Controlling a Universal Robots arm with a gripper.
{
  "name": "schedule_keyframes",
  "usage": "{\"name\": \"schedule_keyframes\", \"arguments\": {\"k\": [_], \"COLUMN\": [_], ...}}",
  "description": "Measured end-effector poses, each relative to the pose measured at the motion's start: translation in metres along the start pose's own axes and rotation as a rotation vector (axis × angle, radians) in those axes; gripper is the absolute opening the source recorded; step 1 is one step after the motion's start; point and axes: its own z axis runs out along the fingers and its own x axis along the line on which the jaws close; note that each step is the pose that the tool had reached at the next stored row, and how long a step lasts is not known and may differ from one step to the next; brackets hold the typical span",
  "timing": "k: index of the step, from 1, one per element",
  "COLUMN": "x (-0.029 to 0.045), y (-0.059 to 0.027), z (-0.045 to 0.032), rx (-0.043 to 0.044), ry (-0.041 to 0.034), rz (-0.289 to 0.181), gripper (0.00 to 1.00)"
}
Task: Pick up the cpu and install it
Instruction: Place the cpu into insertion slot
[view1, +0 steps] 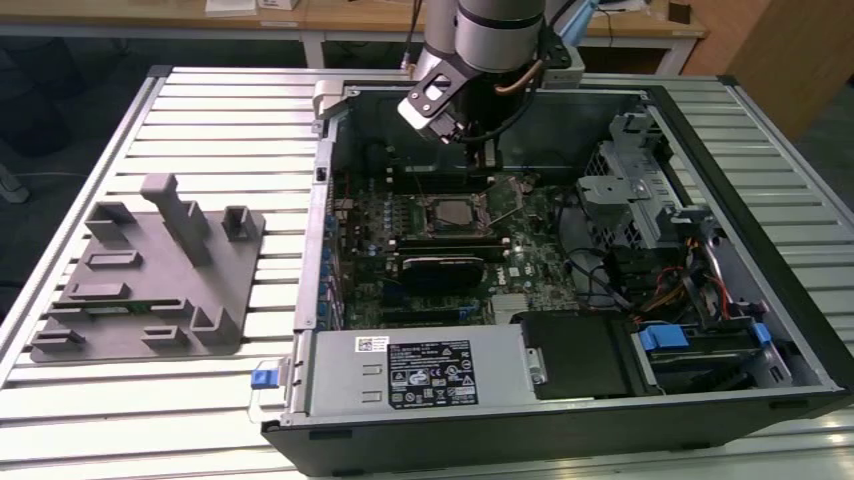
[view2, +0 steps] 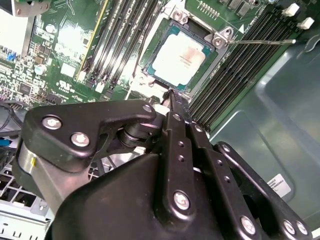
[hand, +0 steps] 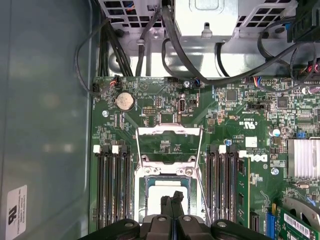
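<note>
The cpu (view2: 182, 57) has a shiny silver top and lies flat inside the square socket on the green motherboard (view1: 534, 250) of the open computer case. It also shows in the first wrist view as the cpu (hand: 161, 189) and in the exterior view as the cpu (view1: 447, 212). The socket's metal load plate (hand: 167, 145) stands flipped open, and its thin lever (view2: 260, 41) sticks out sideways. My gripper (hand: 172, 199) hangs just above the socket's edge, fingers pressed together with nothing between them. In the exterior view the gripper (view1: 483, 152) is above the board, slightly behind the socket.
Black memory slots (hand: 112, 185) flank the socket on both sides. Cables (hand: 150, 45) and a drive cage (view1: 641, 190) crowd one end of the case, and a power supply (view1: 414, 372) fills the front. A grey fixture (view1: 147, 270) stands on the slatted table at the exterior view's left.
</note>
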Motion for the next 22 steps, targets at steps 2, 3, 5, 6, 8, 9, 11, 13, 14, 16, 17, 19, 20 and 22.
{"name": "schedule_keyframes", "arguments": {"k": [2, 3, 5, 6, 8, 9, 11, 13, 14, 16, 17, 19, 20, 22], "x": [0.0, 0.0, 0.0, 0.0, 0.0, 0.0001, 0.0001, 0.0001, 0.0001, 0.0001, 0.0001, 0.0002, 0.0002, 0.0003], "y": [0.0012, 0.0019, 0.0034, 0.0043, 0.0063, 0.0075, 0.0102, 0.0141, 0.0161, 0.0199, 0.0219, 0.0259, 0.0278, 0.0315], "z": [0.0, 0.0001, 0.0001, 0.0002, 0.0002, 0.0003, 0.0004, 0.0005, 0.0006, 0.0007, 0.0008, 0.0009, 0.001, 0.0011], "rx": [0.0, 0.0, -0.0001, 0.0, 0.0, 0.0, 0.0, 0.0, 0.0, 0.0, 0.0, 0.0, 0.0, 0.0001], "ry": [0.0, 0.0001, 0.0001, 0.0, 0.0, 0.0, 0.0, 0.0001, 0.0001, 0.0, 0.0, 0.0, 0.0, -0.0001], "rz": [0.0, 0.0, 0.0, 0.0, 0.0, 0.0, 0.0, 0.0, 0.0, 0.0, 0.0, 0.0, 0.0, 0.0], "gripper": [0.11, 0.11, 0.11, 0.11, 0.11, 0.11, 0.11, 0.11, 0.11, 0.11, 0.11, 0.11, 0.11, 0.11]}}
